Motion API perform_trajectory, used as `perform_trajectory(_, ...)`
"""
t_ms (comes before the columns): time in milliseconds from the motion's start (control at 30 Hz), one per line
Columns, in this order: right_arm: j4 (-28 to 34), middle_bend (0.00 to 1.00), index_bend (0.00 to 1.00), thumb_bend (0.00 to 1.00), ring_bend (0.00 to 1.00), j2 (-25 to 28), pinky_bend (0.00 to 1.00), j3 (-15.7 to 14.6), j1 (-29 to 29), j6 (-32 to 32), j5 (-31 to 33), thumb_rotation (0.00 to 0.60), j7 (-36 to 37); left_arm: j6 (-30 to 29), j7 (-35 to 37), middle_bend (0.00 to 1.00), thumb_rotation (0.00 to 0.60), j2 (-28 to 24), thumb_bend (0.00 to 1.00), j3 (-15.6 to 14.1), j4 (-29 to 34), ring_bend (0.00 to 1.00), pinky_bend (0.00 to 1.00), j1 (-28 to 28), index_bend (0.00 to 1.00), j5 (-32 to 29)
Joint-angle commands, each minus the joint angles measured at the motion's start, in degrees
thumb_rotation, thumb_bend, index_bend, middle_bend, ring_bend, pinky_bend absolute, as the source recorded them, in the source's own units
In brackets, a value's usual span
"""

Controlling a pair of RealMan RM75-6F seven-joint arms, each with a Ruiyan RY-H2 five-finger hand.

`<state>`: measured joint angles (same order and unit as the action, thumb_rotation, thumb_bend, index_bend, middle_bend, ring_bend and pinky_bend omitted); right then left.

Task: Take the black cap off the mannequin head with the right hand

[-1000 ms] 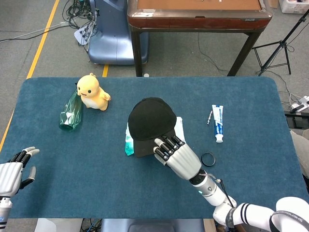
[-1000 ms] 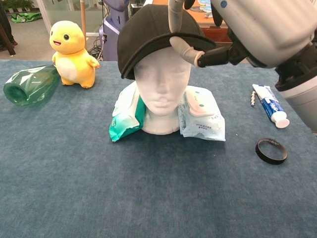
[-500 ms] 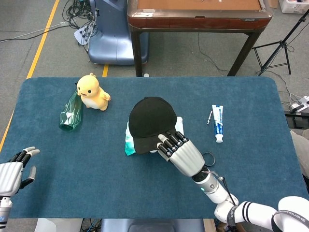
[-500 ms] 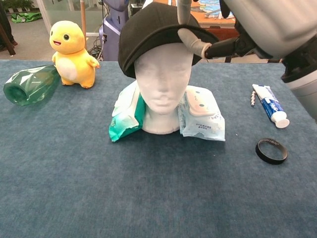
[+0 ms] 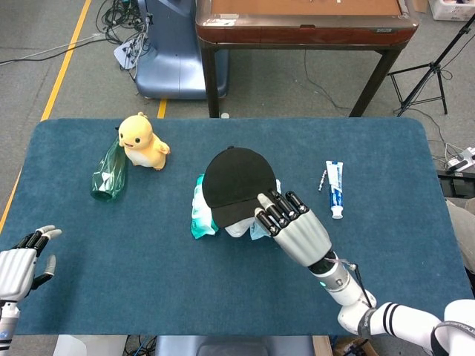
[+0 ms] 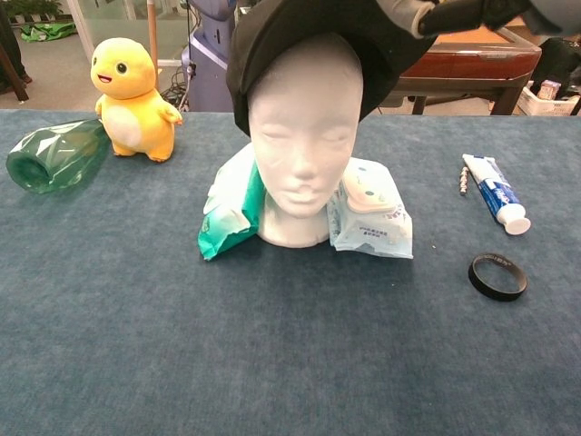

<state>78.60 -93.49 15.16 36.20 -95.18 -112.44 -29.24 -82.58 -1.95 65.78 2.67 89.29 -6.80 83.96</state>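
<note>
Blue carpet-like cloth is covering the table (image 5: 386, 163), and a wooden table and cables are standing on the grey floor behind it.

Status of the task: partly done, by judgement. The black cap (image 5: 237, 185) is sitting tilted, with its brim raised off the forehead of the mannequin head (image 6: 304, 145); the chest view is showing the whole face bare while the crown of the cap (image 6: 300, 36) is hanging over the top and sides. The right hand (image 5: 293, 222) is gripping the cap at the brim, fingers (image 5: 271, 215) curled over its edge.

Remaining: the cap is not yet clear of the head, so lifting it fully away is still outstanding.

The left hand (image 5: 18, 259) is resting at the near left edge, fingers apart, holding nothing.

Wipe packets (image 6: 372, 213) are propping the head at both sides. A yellow toy (image 6: 132, 95), a green bottle (image 6: 54, 154), a toothpaste tube (image 6: 490, 195) and a black ring (image 6: 497, 275) are lying well apart from the work.
</note>
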Motion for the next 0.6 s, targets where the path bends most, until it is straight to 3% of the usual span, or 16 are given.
perform_trajectory(33,-0.37,0.46,0.73,0.47,0.38,0.65,0.57,0.66,0.21,-0.42,0.0,0.6,-0.26,0.1,-0.09,0.21,0.6,0.04,0.51,0.02,-0.02,0.25,0.47,-0.04,0.25,-0.09)
perform_trajectory(600,-7.59,0.45,0.75,0.46,0.36,0.4,0.57,3.17,2.35,-3.45,1.38,0.6,2.69,-0.11,-0.12,0.21,0.6,0.04,0.51,-0.02,0.07,0.25,0.47,0.04,0.25,-0.02)
